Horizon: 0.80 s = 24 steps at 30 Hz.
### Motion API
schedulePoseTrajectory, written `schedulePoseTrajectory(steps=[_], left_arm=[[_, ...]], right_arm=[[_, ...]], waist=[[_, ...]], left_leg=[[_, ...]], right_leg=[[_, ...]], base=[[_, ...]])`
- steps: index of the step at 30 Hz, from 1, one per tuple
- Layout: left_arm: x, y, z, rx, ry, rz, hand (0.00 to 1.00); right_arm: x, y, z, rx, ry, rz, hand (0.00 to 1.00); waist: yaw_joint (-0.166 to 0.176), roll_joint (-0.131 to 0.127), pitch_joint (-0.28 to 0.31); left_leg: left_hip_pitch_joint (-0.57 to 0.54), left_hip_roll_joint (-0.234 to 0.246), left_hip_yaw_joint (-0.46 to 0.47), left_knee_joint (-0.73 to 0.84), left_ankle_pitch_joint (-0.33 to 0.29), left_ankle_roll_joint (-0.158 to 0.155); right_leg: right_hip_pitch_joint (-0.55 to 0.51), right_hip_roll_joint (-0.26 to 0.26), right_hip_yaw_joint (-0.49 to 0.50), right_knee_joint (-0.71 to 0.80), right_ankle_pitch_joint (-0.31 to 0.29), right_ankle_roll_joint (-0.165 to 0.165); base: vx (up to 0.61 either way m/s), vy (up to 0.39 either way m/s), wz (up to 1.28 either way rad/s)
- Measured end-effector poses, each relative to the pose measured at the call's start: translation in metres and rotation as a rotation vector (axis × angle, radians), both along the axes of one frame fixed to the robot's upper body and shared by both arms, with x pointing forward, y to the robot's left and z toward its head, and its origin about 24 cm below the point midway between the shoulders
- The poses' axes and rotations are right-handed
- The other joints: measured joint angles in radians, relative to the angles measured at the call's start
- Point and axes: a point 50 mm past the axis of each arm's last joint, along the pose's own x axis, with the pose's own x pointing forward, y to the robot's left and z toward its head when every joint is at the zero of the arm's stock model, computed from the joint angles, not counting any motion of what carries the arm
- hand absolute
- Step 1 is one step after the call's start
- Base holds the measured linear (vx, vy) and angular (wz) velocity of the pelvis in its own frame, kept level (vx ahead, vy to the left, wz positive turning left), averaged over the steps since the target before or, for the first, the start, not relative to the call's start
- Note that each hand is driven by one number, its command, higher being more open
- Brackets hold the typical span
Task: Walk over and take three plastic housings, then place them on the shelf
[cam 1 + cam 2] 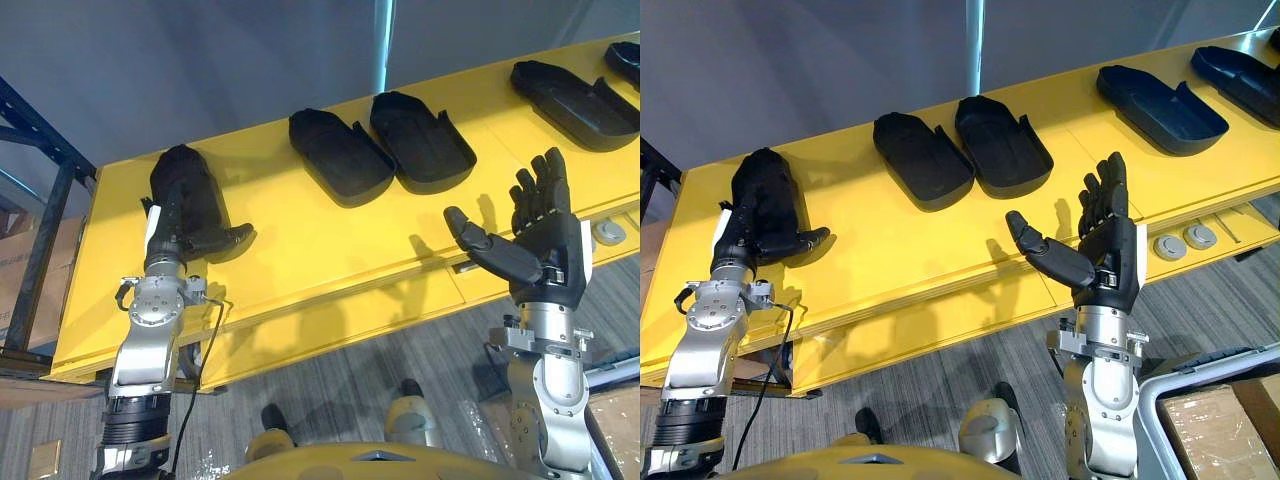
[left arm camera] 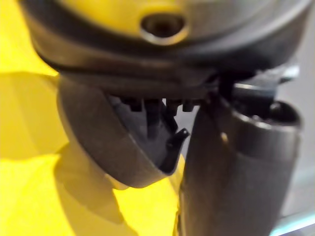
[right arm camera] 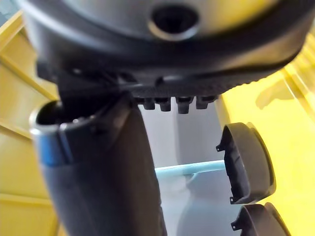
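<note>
Several black plastic housings lie on a long yellow table (image 1: 300, 250). My left hand (image 1: 183, 222) hovers over the leftmost housing (image 1: 183, 172), fingers pointing forward above it and thumb stretched out above the table beside it. The left wrist view has that housing's (image 2: 113, 152) rounded end under the palm. Two more housings (image 1: 340, 157) (image 1: 422, 140) sit side by side mid-table. A fourth housing (image 1: 575, 100) lies farther right, with another (image 1: 626, 60) at the edge. My right hand (image 1: 540, 245) hovers open and upright over the table's front edge, holding nothing.
A dark metal rack frame (image 1: 45, 220) stands off the table's left end. Two round silver discs (image 1: 1185, 242) sit on the table's lower ledge at the right. A grey bin with a cardboard box (image 1: 1220, 425) stands on the floor at the lower right.
</note>
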Motion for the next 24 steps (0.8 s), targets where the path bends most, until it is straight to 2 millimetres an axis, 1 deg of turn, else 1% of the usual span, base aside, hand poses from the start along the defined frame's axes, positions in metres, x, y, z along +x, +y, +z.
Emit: schedulePoseTrajectory(steps=[4, 10, 12, 14, 15, 17, 20, 22, 23, 24], left_arm=[[0.000, 0.000, 0.000, -0.001, 0.001, -0.003, 1.00], [0.000, 0.000, 0.002, 0.002, -0.012, 0.002, 1.00], [-0.001, 0.000, 0.009, 0.012, -0.054, 0.013, 1.00], [-0.003, -0.001, 0.024, 0.032, -0.142, 0.026, 1.00], [-0.004, -0.001, 0.028, 0.038, -0.165, 0.030, 1.00], [-0.007, 0.000, 0.041, 0.064, -0.242, 0.053, 1.00], [-0.010, 0.001, 0.050, 0.102, -0.325, 0.085, 1.00], [-0.015, -0.004, 0.064, 0.113, -0.450, 0.056, 1.00], [-0.019, -0.006, 0.068, 0.110, -0.484, 0.033, 1.00], [-0.027, -0.015, 0.077, 0.090, -0.556, -0.035, 1.00]], right_arm=[[-0.004, -0.001, -0.004, 0.000, 0.024, -0.006, 1.00], [-0.004, -0.001, -0.005, 0.001, 0.025, -0.003, 1.00], [-0.004, -0.001, -0.005, 0.002, 0.026, -0.002, 1.00], [-0.003, 0.001, -0.005, 0.005, 0.028, 0.008, 1.00], [-0.003, 0.003, -0.006, 0.006, 0.028, 0.013, 1.00], [-0.002, 0.007, -0.007, 0.012, 0.033, 0.032, 1.00], [-0.003, 0.008, -0.008, 0.014, 0.038, 0.034, 1.00], [-0.003, 0.008, -0.008, 0.016, 0.039, 0.035, 1.00], [-0.003, 0.009, -0.008, 0.017, 0.039, 0.038, 1.00], [-0.002, 0.011, -0.009, 0.021, 0.039, 0.044, 1.00]], waist=[[0.007, 0.005, -0.011], [0.013, 0.016, -0.022], [0.014, 0.017, -0.023], [0.015, 0.017, -0.023], [0.015, 0.018, -0.024], [0.015, 0.025, -0.032], [0.017, 0.032, -0.047], [0.023, 0.030, -0.052], [0.024, 0.029, -0.053], [0.026, 0.027, -0.054]], left_leg=[[0.000, 0.000, -0.001, 0.000, 0.000, 0.000], [0.000, 0.000, -0.002, 0.000, 0.000, 0.000], [0.000, 0.000, -0.002, 0.000, 0.000, 0.000], [0.000, 0.000, -0.004, 0.000, 0.001, 0.000], [0.000, 0.000, -0.004, 0.000, 0.001, 0.000], [-0.001, 0.000, -0.005, 0.000, 0.001, 0.000], [-0.010, 0.000, -0.014, 0.000, 0.001, 0.001], [-0.013, 0.000, -0.020, 0.000, 0.002, 0.001], [-0.013, 0.000, -0.020, 0.000, 0.002, 0.001], [-0.013, 0.000, -0.020, 0.000, 0.002, 0.001]], right_leg=[[0.000, 0.000, -0.001, 0.001, -0.001, -0.001], [0.000, 0.000, -0.003, 0.003, -0.004, -0.006], [0.000, 0.000, -0.004, 0.004, -0.004, -0.007], [0.000, 0.000, -0.004, 0.007, -0.006, -0.008], [0.000, 0.000, -0.005, 0.007, -0.006, -0.010], [-0.001, 0.000, -0.006, 0.008, -0.008, -0.011], [-0.002, 0.000, -0.014, 0.007, -0.009, -0.012], [-0.002, 0.000, -0.018, 0.007, -0.009, -0.013], [-0.002, -0.001, -0.018, 0.007, -0.009, -0.013], [-0.001, -0.001, -0.019, 0.006, -0.009, -0.012]], base=[[0.00, 0.000, 0.00], [0.00, 0.000, 0.00], [0.00, 0.000, 0.00], [0.00, 0.000, 0.00], [0.00, 0.000, 0.00], [0.00, 0.000, 0.00], [0.00, 0.000, 0.09], [0.00, -0.011, 0.07], [0.00, 0.000, 0.00], [0.00, 0.000, 0.00]])
